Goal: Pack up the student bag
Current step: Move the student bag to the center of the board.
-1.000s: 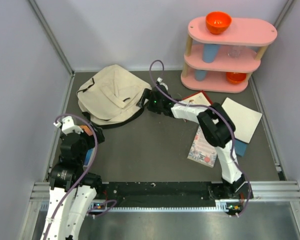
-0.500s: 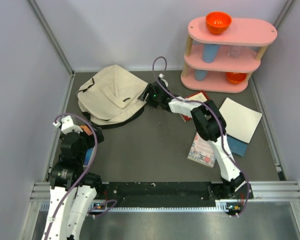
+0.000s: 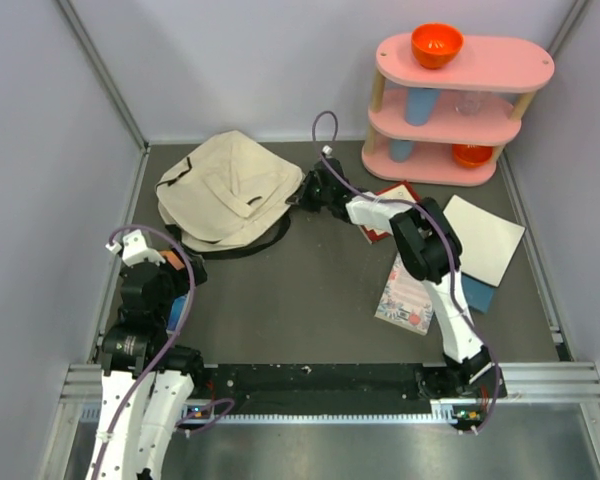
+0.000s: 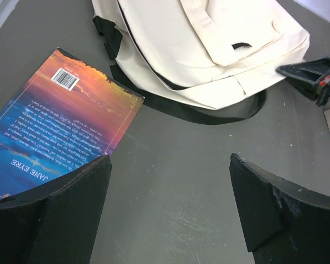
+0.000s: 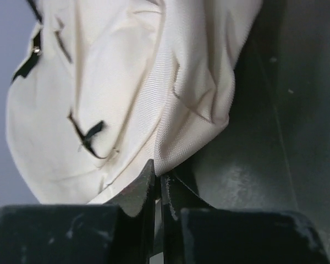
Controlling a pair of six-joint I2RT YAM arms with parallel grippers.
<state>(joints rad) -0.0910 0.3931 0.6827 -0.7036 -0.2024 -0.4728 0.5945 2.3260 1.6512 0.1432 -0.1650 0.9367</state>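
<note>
The student bag (image 3: 230,185), cream canvas with black straps, lies at the back left of the table. My right gripper (image 3: 302,192) reaches to its right edge. In the right wrist view the jaws (image 5: 158,179) are shut, pinching a fold of the bag's fabric (image 5: 126,82). My left gripper (image 4: 170,203) hovers open over bare table near the left front, nothing between its fingers. A Jane Eyre paperback (image 4: 60,126) lies flat just left of it, with the bag (image 4: 209,44) beyond and the right gripper (image 4: 313,80) at the bag's far corner.
A pink three-tier shelf (image 3: 460,100) stands at the back right with an orange bowl (image 3: 437,43) on top. A red book (image 3: 390,195), a white notebook (image 3: 485,235), a floral booklet (image 3: 408,295) and a blue item (image 3: 477,295) lie around the right arm.
My right gripper shifted slightly at the bag's right edge and closed on the fabric. The left arm has stayed where it was.
</note>
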